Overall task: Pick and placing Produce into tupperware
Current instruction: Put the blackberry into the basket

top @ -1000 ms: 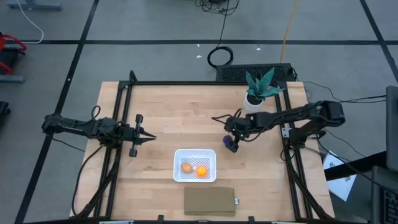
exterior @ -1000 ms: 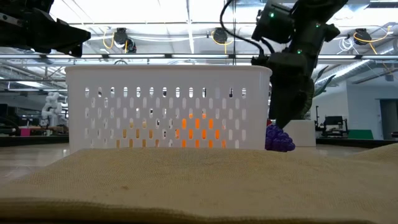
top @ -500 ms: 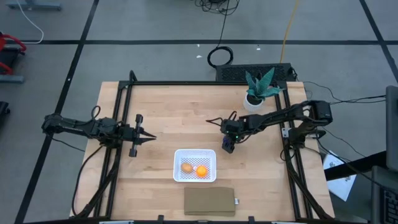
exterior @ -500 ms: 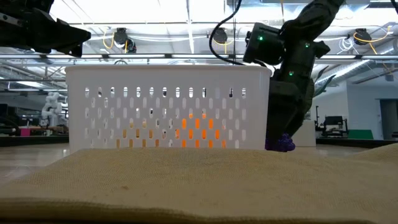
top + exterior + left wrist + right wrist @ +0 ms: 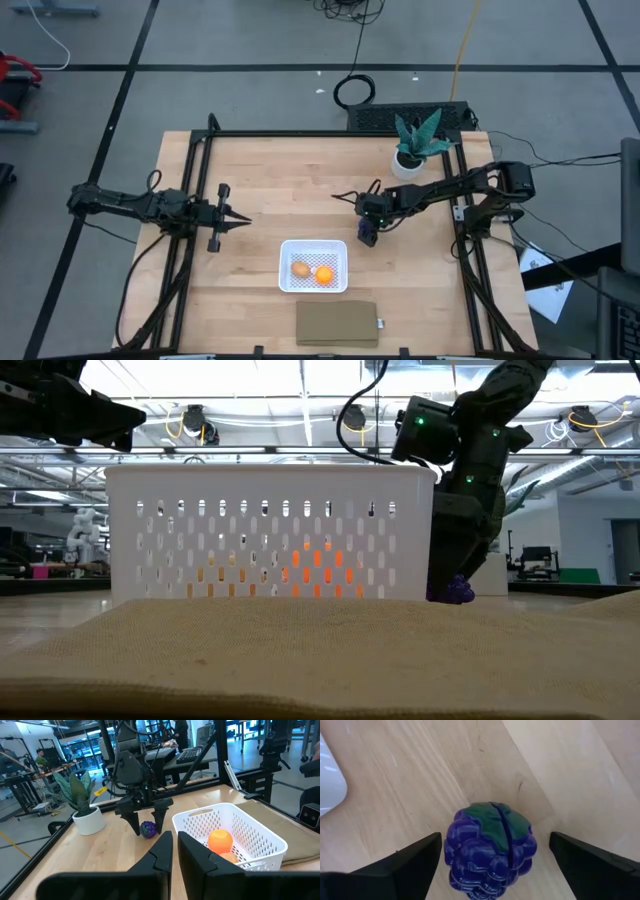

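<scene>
Beside the small white perforated plastic container, just off its far right corner, the dark purple berry-shaped piece with a green top sits on the light wooden table. The right gripper is lowered over it, its two dark fingers spread wide on either side of the berry and not touching it. Inside the container lie the bright orange round piece and the tan-brown rounded piece, side by side. The left gripper waits above the table's left part, its fingers pressed together and holding nothing. A flat brown rectangular pad lies near the front edge.
</scene>
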Controlling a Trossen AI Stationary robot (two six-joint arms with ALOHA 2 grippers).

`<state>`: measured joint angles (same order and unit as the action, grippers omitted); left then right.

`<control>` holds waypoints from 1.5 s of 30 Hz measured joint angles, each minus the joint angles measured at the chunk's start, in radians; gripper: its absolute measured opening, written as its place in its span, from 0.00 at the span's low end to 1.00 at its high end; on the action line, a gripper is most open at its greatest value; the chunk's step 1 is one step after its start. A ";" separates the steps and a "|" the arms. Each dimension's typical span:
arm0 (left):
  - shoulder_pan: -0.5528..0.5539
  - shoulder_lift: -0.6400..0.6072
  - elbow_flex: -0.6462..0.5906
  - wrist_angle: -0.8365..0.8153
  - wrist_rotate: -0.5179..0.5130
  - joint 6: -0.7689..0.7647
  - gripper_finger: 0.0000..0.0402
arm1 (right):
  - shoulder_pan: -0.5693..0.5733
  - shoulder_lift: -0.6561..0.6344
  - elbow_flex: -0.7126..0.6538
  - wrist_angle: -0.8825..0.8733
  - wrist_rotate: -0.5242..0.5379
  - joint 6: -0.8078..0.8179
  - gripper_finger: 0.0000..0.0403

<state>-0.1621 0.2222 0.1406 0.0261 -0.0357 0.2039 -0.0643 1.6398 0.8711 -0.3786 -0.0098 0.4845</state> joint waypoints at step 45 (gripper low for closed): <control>0.000 0.000 0.000 -0.001 0.000 0.000 0.08 | 0.122 -0.388 0.002 0.061 0.022 -0.159 0.50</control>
<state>-0.1620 0.2222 0.1406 0.0250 -0.0360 0.2039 0.0572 1.2519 0.8730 -0.3180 0.0121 0.3257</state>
